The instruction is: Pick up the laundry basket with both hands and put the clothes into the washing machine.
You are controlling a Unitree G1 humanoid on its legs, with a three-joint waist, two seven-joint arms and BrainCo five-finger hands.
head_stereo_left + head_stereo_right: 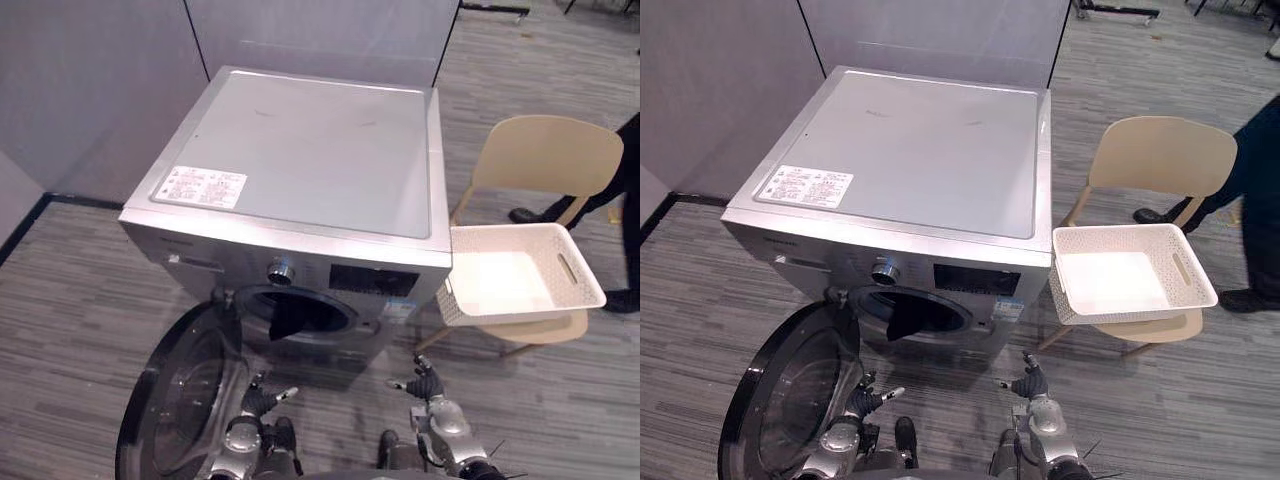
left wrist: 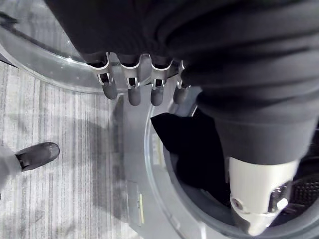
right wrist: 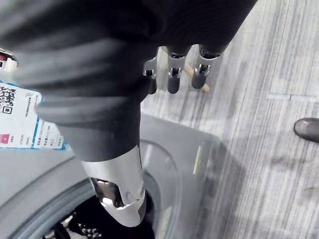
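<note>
**Fingers (image 2: 133, 94) straight and released on left hand (image 1: 260, 402) and right hand (image 1: 424, 382), nothing held**

Biggest thing in sight is the silver-grey front-loading washing machine (image 1: 310, 160), standing on the grey wood-look floor (image 1: 70, 300) with a white label (image 1: 200, 186) on its flat top. Its round dark-glass door (image 1: 185, 400) is swung wide open toward the robot's left.

Just beside the machine, on the robot's right, is a beige moulded chair (image 1: 545, 155). On its seat rests the white perforated plastic laundry basket (image 1: 447, 290), upright with its pale floor showing. It sits close against the machine's side (whether it actually touches cannot be told). A person's dark-trousered legs (image 1: 628, 165) stand past the chair at the right edge.

A black garment (image 1: 285, 320) hangs over the lip of the drum opening, partly inside; the left wrist view shows it draped across the rim.

Low in front of the machine, the two hands hover apart from each other and well away from the basket. The left hand is near the open door and the right hand is below the machine's front right corner. Each wrist view shows silver, dark-tipped fingers in a straight row, gripping nothing.
</note>
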